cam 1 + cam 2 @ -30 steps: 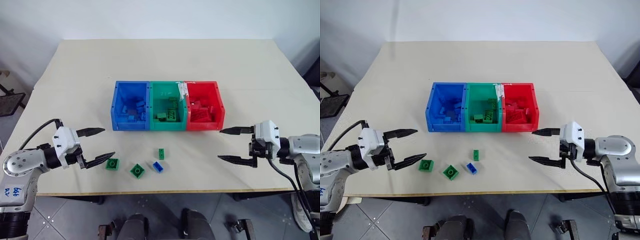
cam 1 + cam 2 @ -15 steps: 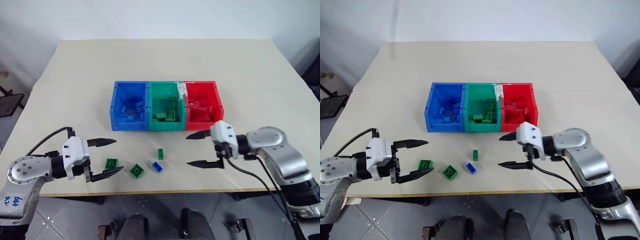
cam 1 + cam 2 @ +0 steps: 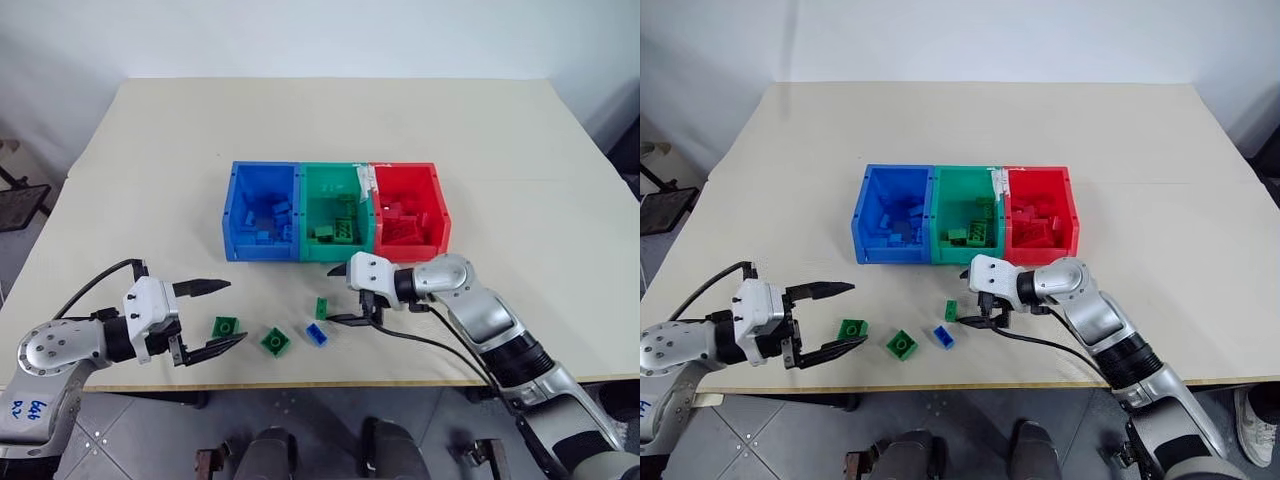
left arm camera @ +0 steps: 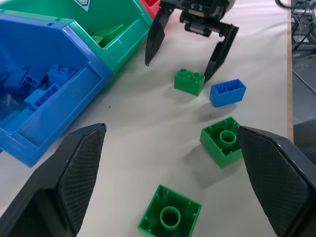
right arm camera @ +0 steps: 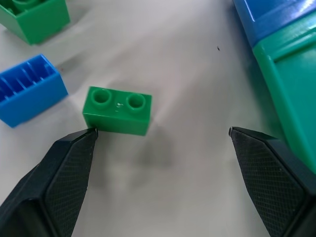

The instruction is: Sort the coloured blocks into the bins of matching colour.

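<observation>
Three joined bins stand mid-table: blue (image 3: 262, 250), green (image 3: 338, 252), red (image 3: 424, 246), each holding several blocks of its own colour. In front of them lie loose blocks: a narrow green one (image 3: 321, 308), a small blue one (image 3: 316, 334) and two green squares (image 3: 275, 341) (image 3: 224, 327). My right gripper (image 3: 332, 296) is open and low over the table. The narrow green block (image 5: 117, 109) lies just past its fingertips, close to one of them. My left gripper (image 3: 236, 311) is open beside the leftmost green square (image 4: 170, 216), holding nothing.
The cream table (image 3: 150, 180) has wide bare areas left, right and behind the bins. Its front edge (image 3: 300, 385) runs close below the loose blocks. My right arm (image 3: 480, 320) reaches in from the right in front of the red bin.
My right arm has swung left across the front of the bins and dropped to the narrow green block. My left gripper has edged slightly right, toward the green square. Both stay open.
</observation>
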Robot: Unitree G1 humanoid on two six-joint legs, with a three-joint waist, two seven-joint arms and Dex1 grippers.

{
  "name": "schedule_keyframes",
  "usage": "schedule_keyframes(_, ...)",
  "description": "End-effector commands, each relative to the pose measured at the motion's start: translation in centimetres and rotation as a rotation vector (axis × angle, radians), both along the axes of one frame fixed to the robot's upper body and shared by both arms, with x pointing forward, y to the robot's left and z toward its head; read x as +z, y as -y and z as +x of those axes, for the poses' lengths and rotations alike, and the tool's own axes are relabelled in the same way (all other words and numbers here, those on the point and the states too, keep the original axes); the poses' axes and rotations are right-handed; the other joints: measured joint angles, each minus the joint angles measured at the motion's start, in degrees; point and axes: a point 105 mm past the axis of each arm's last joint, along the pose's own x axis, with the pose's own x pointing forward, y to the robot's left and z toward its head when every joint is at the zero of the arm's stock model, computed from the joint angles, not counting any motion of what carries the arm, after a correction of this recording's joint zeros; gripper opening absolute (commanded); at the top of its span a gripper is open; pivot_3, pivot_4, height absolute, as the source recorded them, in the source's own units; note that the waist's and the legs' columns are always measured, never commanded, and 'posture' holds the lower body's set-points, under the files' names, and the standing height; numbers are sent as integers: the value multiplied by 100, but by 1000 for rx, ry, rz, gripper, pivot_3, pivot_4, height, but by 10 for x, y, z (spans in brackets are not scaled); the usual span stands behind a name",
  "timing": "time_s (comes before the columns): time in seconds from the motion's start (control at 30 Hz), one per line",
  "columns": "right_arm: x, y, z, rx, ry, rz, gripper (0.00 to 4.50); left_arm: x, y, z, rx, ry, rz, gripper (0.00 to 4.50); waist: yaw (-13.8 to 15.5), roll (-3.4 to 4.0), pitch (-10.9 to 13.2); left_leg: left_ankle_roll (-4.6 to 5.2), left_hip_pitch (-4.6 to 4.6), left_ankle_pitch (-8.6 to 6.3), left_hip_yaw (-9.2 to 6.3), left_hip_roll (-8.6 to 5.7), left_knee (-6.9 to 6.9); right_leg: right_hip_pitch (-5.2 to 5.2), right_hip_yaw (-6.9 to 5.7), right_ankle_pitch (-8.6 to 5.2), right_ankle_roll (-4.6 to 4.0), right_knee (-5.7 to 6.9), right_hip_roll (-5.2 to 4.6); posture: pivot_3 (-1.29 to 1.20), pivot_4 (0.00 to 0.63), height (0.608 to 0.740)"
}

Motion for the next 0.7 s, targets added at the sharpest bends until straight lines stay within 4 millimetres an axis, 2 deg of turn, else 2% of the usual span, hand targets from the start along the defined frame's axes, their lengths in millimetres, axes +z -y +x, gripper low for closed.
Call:
schedule_keyframes(0.03, -1, -10, -12, 57, -50, 47, 4081, 8, 4, -4, -17, 43, -5, 4500, -4, 0, 0, 0, 1, 0, 0, 1, 0, 0, 0, 0, 0, 1, 0, 0, 150, 740)
schedule_keyframes(0.1, -4, -15, -14, 58, -81, 55, 3537, 6, 7, -7, -41, 15, -10, 4500, -7, 0, 0, 0, 1, 0, 0, 1, 0, 0, 0, 0, 0, 1, 1, 0, 150, 740)
schedule_keyframes(0.5, -12, -25, -12, 25, -160, 74, 3537, 4, 7, -6, -54, 8, -5, 4500, -21, 0, 0, 0, 2, 0, 0, 1, -1, 0, 0, 0, 0, 2, 1, 0, 150, 740)
schedule_keyframes(0.6, -12, -24, -12, 22, -160, 78, 2960, 5, 6, -5, -55, 12, -2, 4500, -23, 0, 0, 0, 2, 0, -1, 1, -1, 0, 0, 0, 0, 3, 0, 0, 150, 740)
schedule_keyframes(0.7, -6, -22, -11, 36, -140, 103, 1987, 5, 5, -4, -54, 18, -3, 4500, -24, 0, 0, 0, 2, 0, 0, 0, -1, 0, 0, 0, 0, 2, 1, 0, 150, 740)
